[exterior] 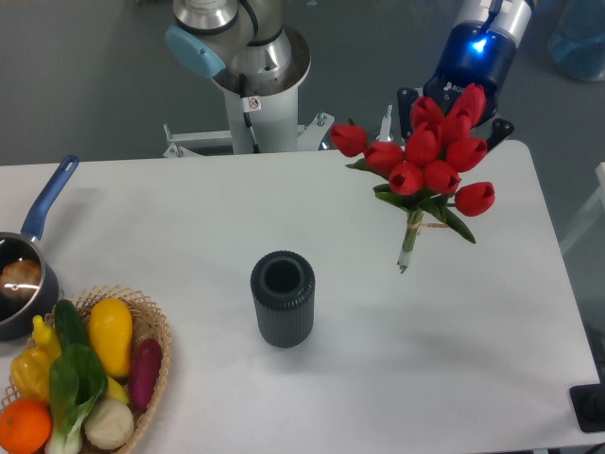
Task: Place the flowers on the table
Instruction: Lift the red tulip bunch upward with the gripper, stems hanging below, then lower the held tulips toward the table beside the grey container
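Flowers (427,156) held aloft right of vase (282,298) (gripper (452,102) grip hidden, state unclear). Should be lowered flat onto table (492,350) before release.

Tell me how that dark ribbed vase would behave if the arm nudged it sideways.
The vase stands upright on the table, taller than wide, so a high push would probably tip it; a low one might slide it. Being round, it would likely roll once down. It looks empty, since the gripper holds the flowers in the air, so probably fairly light.
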Robot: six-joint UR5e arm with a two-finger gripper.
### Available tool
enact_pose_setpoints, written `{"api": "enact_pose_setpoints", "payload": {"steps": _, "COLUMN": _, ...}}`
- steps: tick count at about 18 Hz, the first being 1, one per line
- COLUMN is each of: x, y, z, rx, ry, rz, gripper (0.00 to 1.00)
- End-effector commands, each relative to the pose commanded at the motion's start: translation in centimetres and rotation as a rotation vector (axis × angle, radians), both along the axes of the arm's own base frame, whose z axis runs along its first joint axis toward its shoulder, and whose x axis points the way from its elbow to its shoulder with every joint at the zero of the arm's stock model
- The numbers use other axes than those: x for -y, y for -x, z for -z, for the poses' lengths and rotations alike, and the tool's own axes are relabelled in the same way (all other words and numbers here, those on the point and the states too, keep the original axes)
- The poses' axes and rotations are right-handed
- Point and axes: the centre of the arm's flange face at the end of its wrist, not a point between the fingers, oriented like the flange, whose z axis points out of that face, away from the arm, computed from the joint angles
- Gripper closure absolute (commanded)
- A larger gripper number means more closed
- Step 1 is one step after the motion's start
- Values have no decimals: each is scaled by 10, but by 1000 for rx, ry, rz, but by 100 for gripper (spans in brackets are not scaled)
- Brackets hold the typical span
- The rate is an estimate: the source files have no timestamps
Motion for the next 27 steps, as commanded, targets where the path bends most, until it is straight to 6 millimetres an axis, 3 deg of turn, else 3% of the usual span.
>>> {"api": "enact_pose_setpoints", "payload": {"steps": 11, "x": 8, "y": 16, "z": 17, "rx": -52, "ry": 206, "rz": -65, "gripper": 66}}
{"api": "enact_pose_setpoints", "payload": {"steps": 23, "x": 31, "y": 16, "z": 30, "rx": -52, "ry": 446, "rz": -196, "gripper": 66}}
{"api": "enact_pose_setpoints", "payload": {"steps": 27, "x": 37, "y": 18, "z": 43, "rx": -47, "ry": 518, "rz": -216, "gripper": 66}}
